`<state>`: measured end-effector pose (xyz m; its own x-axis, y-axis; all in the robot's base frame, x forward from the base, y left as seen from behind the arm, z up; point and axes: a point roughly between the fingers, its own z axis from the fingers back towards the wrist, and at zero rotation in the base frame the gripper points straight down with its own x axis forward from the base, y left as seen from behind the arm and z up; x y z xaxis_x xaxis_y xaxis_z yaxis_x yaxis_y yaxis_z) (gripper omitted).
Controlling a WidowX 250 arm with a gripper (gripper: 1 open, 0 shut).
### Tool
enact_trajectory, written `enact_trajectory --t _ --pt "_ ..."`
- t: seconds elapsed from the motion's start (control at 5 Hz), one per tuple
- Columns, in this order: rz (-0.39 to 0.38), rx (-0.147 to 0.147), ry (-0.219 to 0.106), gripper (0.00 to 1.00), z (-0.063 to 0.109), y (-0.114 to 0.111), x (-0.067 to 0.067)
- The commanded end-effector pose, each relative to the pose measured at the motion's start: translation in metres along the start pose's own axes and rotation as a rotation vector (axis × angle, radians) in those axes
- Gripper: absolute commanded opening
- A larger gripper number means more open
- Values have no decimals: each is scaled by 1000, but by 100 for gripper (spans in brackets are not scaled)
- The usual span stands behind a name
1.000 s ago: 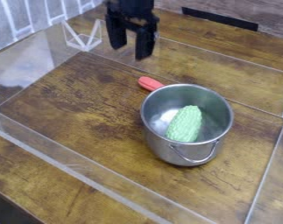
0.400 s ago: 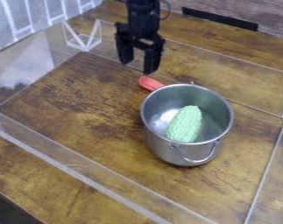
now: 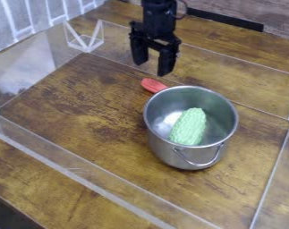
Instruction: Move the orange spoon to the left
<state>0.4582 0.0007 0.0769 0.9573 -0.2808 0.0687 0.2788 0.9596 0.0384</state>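
Your gripper [image 3: 153, 59] hangs over the table [image 3: 75, 107] at about 12 o'clock from the pot [image 3: 190, 125], pointing straight down, its two black fingers [image 3: 137, 51] spread wide with nothing between them. It holds nothing and touches nothing.

The spoon [image 3: 153, 86] lies on the wood just below the gripper, at roughly 10 o'clock from the pot and right against its rim. You see only the red-orange end of it; the rest runs behind the pot's wall, so you cannot tell where the bowl lies. What shows suggests a long axis running from about 10 o'clock toward 4 o'clock, the visible tip pointing to 10 o'clock.

The pot stands upright right of centre, its handle [image 3: 201, 157] at 6 o'clock. Inside it a green knobbly thing [image 3: 190, 126] leans with its long axis near 12 to 6
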Motion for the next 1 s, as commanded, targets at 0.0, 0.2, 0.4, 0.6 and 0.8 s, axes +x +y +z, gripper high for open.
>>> enact_trajectory --t 0.0,0.2,0.4,0.6,0.8 --pt "-46 21 -106 100 50 -12 12" --pt "-32 27 -112 100 49 -10 12" --pt "-18 35 -118 100 48 -9 12" --pt "11 44 -123 100 43 -3 6" --pt "11 33 -115 0 38 10 -1"
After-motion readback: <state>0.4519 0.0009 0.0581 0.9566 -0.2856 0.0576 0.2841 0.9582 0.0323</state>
